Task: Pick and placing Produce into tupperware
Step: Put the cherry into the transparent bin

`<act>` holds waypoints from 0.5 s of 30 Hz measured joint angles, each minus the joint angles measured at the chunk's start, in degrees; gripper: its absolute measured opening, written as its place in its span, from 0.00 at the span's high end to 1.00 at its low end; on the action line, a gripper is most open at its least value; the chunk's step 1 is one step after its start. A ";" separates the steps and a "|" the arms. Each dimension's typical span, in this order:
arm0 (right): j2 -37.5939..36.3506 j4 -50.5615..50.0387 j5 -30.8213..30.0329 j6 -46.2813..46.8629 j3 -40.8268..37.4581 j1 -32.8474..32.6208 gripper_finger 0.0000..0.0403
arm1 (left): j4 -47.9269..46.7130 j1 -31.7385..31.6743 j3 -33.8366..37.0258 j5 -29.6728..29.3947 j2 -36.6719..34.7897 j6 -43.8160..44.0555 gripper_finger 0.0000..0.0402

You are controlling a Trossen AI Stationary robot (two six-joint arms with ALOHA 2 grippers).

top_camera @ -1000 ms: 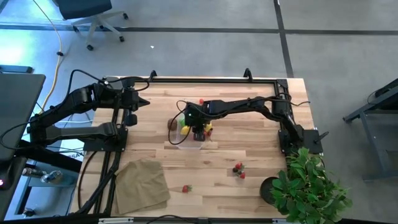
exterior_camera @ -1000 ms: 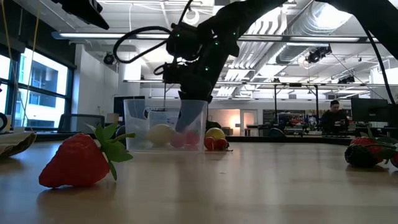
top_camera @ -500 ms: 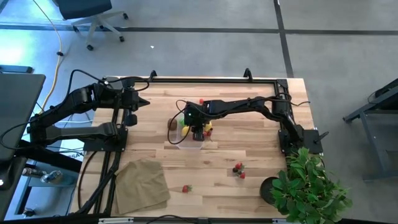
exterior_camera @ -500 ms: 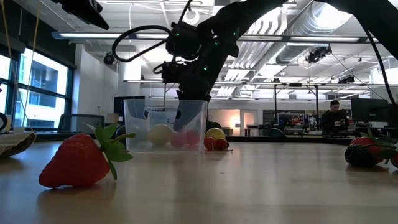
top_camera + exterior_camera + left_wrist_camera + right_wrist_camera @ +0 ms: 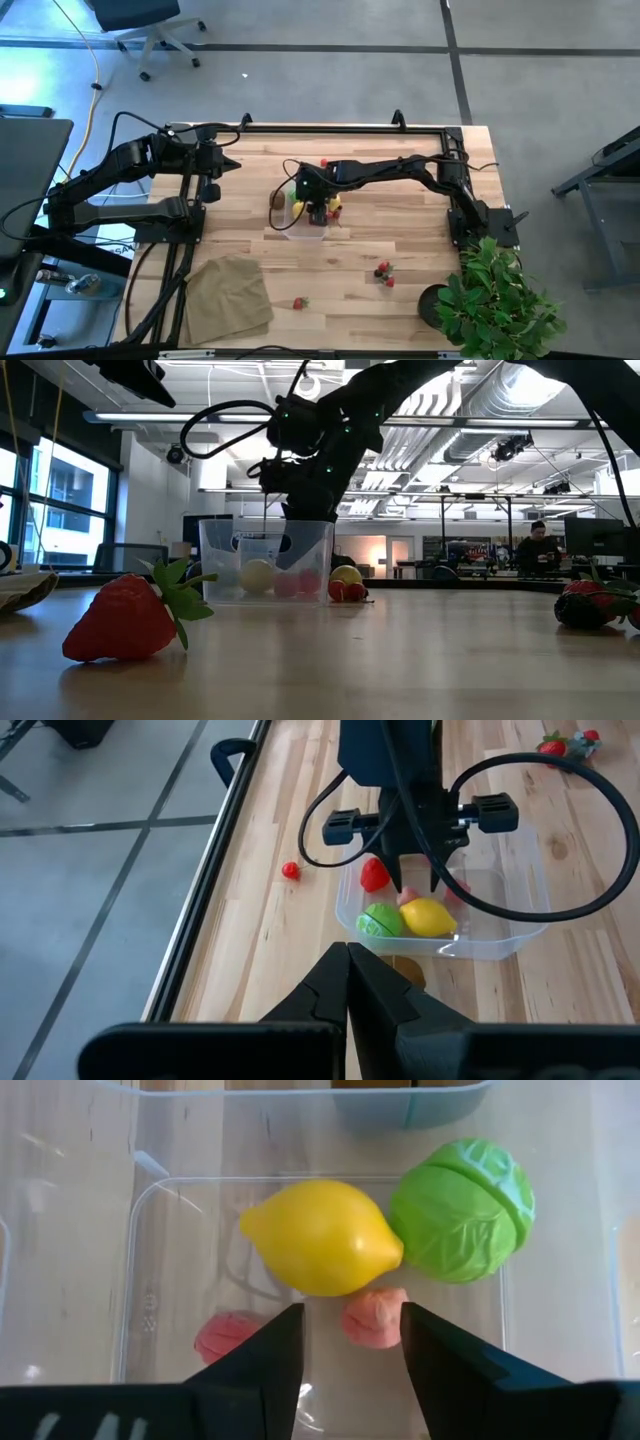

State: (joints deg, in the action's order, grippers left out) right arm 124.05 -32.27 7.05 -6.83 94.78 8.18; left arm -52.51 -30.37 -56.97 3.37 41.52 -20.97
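Note:
The clear tupperware [image 5: 297,212] stands mid-table. It holds a yellow lemon [image 5: 322,1237], a green ball [image 5: 462,1196] and two pink pieces [image 5: 375,1317] [image 5: 228,1335]. My right gripper [image 5: 352,1350] is open and points down into the tub, one finger on each side of one pink piece, which lies on the tub's floor. Outside the tub lie a brown kiwi [image 5: 277,199] on its left and another lemon [image 5: 346,574] with red berries [image 5: 348,591] on its right. My left gripper [image 5: 348,960] is shut and hangs above the table's far left.
A small red berry [image 5: 324,163] lies beyond the tub. Strawberries and a dark berry [image 5: 384,272] lie right of centre near the front, and one strawberry [image 5: 298,303] lies near the front edge. A tan cloth [image 5: 230,295] is at front left and a potted plant [image 5: 495,300] at front right.
In the low view, the dark finger that reaches low inside the tupperware still shows through its wall. The pink pieces on the tub's floor are now uncovered. My right arm has otherwise stayed over the tub.

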 joint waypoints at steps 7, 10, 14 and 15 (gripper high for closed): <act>-0.02 -0.02 0.28 0.59 0.00 -0.10 0.61 | 0.00 0.02 0.00 0.00 0.00 0.02 1.00; -0.02 -0.04 1.04 0.57 0.02 -0.35 0.61 | 0.02 0.01 -0.01 -0.02 0.00 0.00 1.00; -0.04 -0.86 1.18 0.55 1.89 -0.35 0.61 | 0.02 0.00 -0.02 -0.02 0.00 0.00 1.00; -0.04 -1.39 1.15 0.55 2.71 -0.35 0.61 | 0.02 0.02 -0.02 -0.02 -0.02 0.00 1.00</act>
State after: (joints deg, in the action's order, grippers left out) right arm 124.01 -33.66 8.19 -6.28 97.49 7.84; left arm -52.49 -30.35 -56.99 3.36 41.50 -20.97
